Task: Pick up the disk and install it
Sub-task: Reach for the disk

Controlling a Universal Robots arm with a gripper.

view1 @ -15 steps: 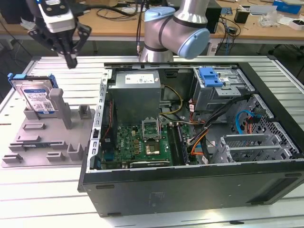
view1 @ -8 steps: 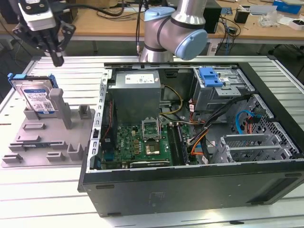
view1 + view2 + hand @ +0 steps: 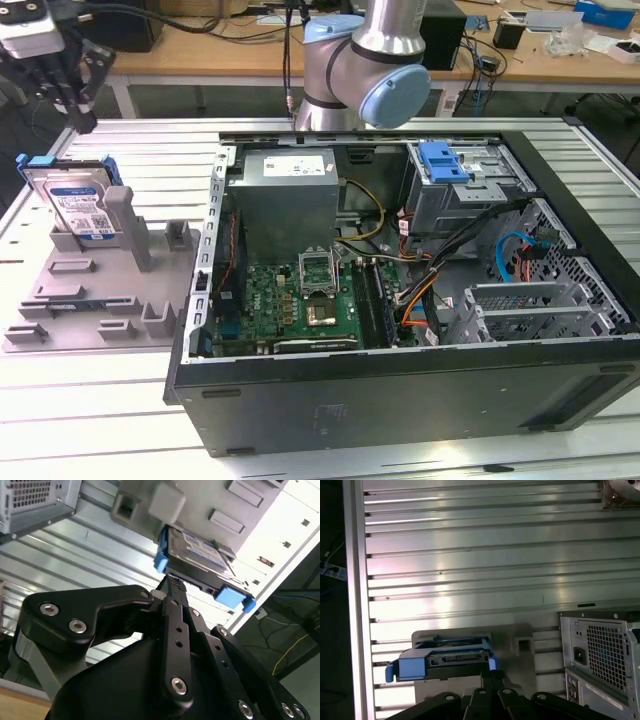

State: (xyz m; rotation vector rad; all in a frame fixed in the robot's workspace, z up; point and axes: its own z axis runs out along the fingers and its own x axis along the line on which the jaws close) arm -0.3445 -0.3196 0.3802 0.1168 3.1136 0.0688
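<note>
Disk standing tilted, long axis upward, label outward, gripper nearby

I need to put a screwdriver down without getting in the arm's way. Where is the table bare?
Bare table lies on the near side of the grey tray, and beyond the tray, between the disk and the computer case. Crowded: over the disk, where the gripper hangs, and inside the case.

Nothing legible anywhere. Blue-and-white label on the disk, print too fine to make out; white sticker atop the power supply, at 11 o'clock inside the computer case, equally unreadable
</note>
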